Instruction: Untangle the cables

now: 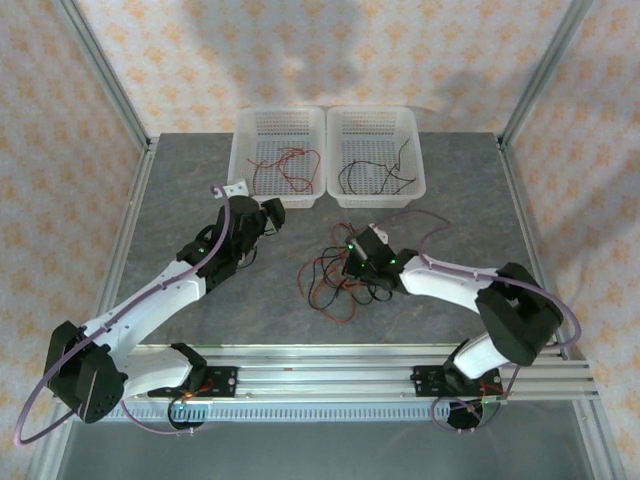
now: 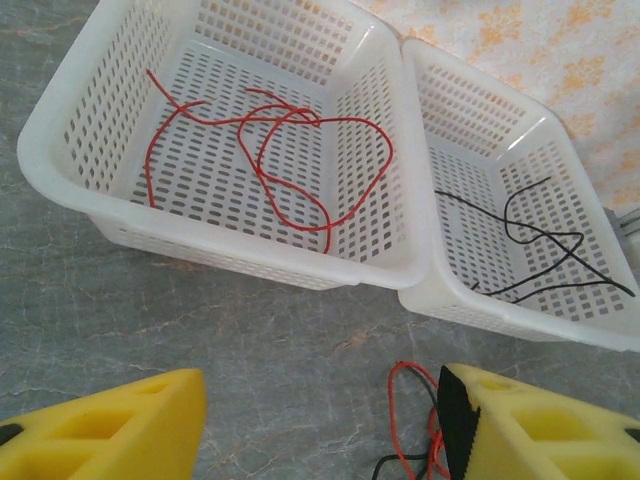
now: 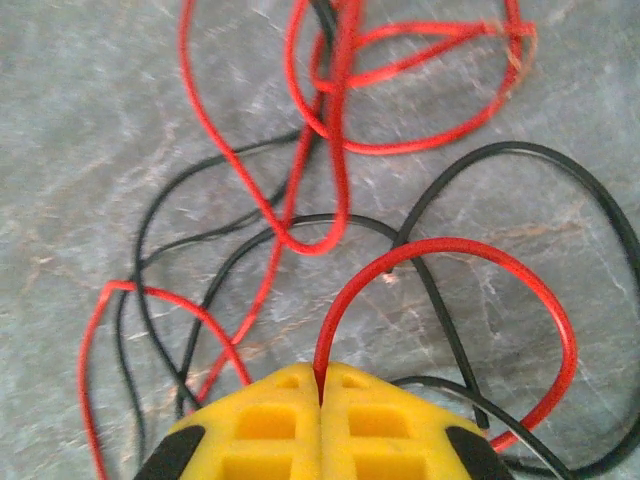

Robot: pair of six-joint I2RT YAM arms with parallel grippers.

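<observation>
A tangle of red and black cables (image 1: 335, 280) lies on the grey table in front of the baskets. My right gripper (image 1: 352, 265) sits on the tangle's right side. In the right wrist view it (image 3: 320, 385) is shut on one red cable (image 3: 440, 250), which arcs out from between the yellow fingertips and curls right. Black cables (image 3: 200, 270) and other red ones cross beneath it. My left gripper (image 1: 270, 215) hovers left of the tangle, near the left basket. In the left wrist view it (image 2: 320, 400) is open with bare table between its fingers, and a red loop (image 2: 400, 400) lies beside the right finger.
Two white mesh baskets stand side by side at the back. The left basket (image 2: 250, 255) holds loose red cables (image 2: 300, 150). The right basket (image 2: 500, 310) holds black cables (image 2: 540, 240). A metal frame edges the table on both sides.
</observation>
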